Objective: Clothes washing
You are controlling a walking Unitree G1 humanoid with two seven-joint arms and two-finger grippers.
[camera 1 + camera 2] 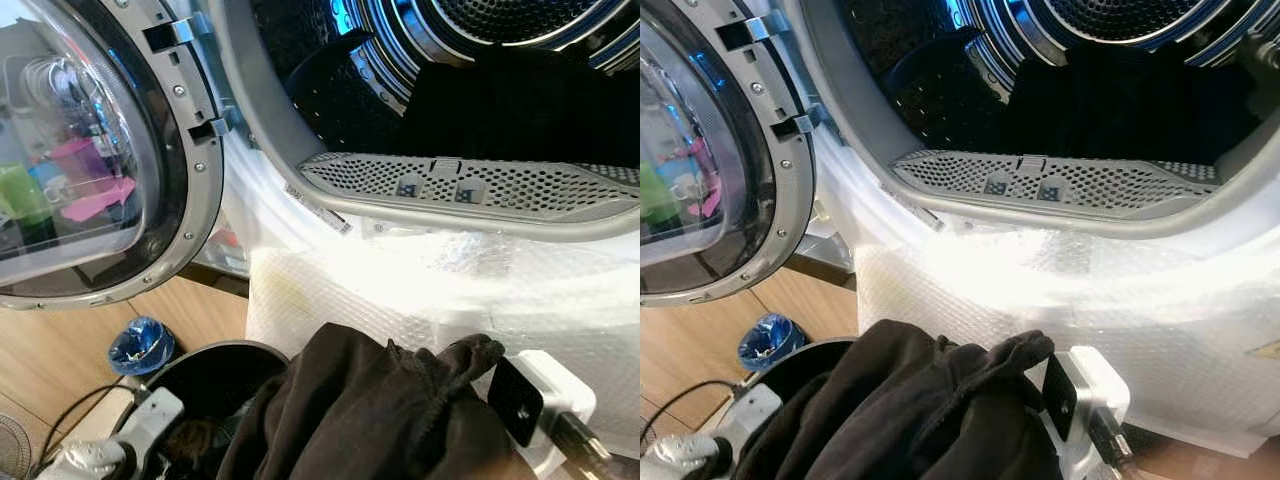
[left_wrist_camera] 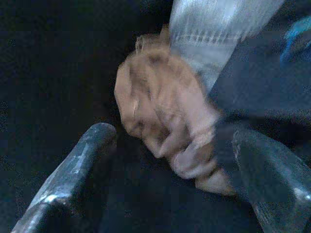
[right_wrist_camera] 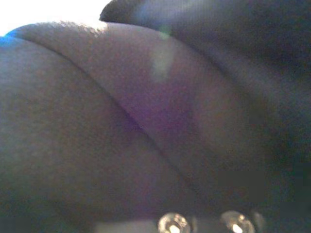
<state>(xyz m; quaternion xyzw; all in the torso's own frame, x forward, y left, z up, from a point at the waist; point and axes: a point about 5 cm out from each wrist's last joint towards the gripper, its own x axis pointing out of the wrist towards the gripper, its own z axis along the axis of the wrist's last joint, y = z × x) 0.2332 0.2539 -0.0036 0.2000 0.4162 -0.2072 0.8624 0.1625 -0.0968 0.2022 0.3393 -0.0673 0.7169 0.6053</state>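
The dark garment (image 1: 370, 420) sits at 6 o'clock in the head views, bunched and lifted clear of the black basket (image 1: 215, 372), just below the open washing machine (image 1: 420, 250). Its drum (image 1: 480, 90) lies at 12 o'clock, with the round door (image 1: 90, 150) swung open at 9 o'clock. In my judgement the garment is light, limp and not fragile; it will sag, trail and snag on the perforated rim (image 1: 470, 188) if carried low. A pinch through a thick gathered fold near the middle should hold better than a hem or a loose edge. The right tool (image 1: 520, 410) stands at 5 o'clock beside the bundle, its black plate against the cloth; the right wrist view shows folds of dark fabric pressed close to the lens, so the arm appears to hold the garment by its gathered upper part. The left tool (image 2: 170, 160) reaches down into the basket at 7 o'clock, fingers (image 2: 77, 170) spread wide and gripping nothing, poised over a tan cloth (image 2: 165, 126) and a pale grey cloth (image 2: 214, 34) lying on dark laundry.
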